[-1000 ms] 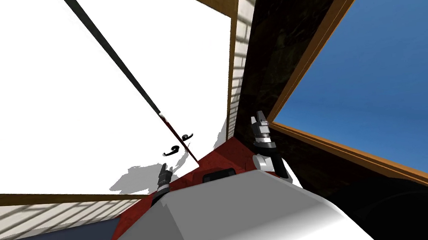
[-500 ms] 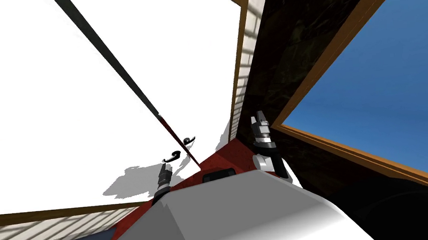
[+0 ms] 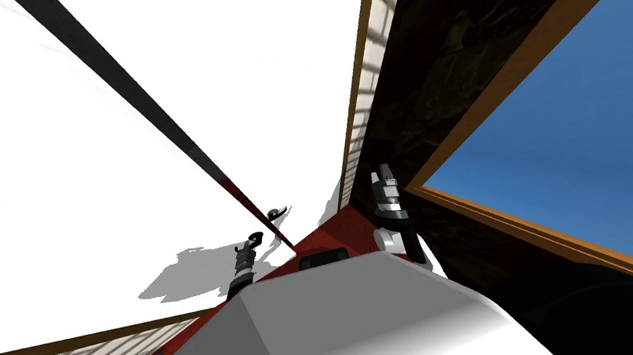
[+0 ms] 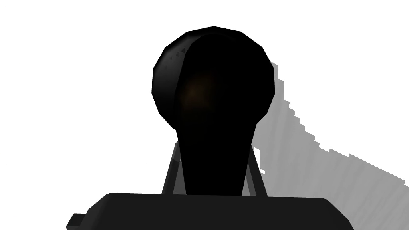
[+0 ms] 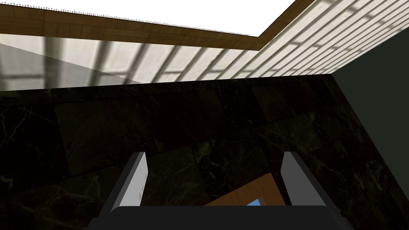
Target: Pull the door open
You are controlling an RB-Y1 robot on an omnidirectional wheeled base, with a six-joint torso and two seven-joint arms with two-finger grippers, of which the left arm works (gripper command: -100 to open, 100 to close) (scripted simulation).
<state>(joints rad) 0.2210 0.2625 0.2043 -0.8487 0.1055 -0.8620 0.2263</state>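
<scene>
Change: the dark gap point(image 3: 132, 101) between the two white leaves is wider than a second ago. The black handle point(image 4: 213, 100) of the door point(image 3: 90, 199) now sits at our left claw point(image 3: 249, 245).
Setting: brown wooden frame point(image 3: 356, 114), red floor point(image 3: 342, 227), dark marbled wall point(image 3: 438, 61) to the right.
Left claw: clenched on the handle, fingers point(image 4: 169, 175) pressing both its sides, its round end beyond the tips.
Right claw point(image 3: 384, 175): raised beside the dark wall, fingers spread, holding nothing.

The handle point(image 4: 213, 100) on the door point(image 3: 103, 199) sits between the left gripper point(image 3: 250, 245)'s fingers point(image 4: 171, 175), the right gripper point(image 3: 384, 176) well apart beside the wall point(image 3: 438, 61).
</scene>
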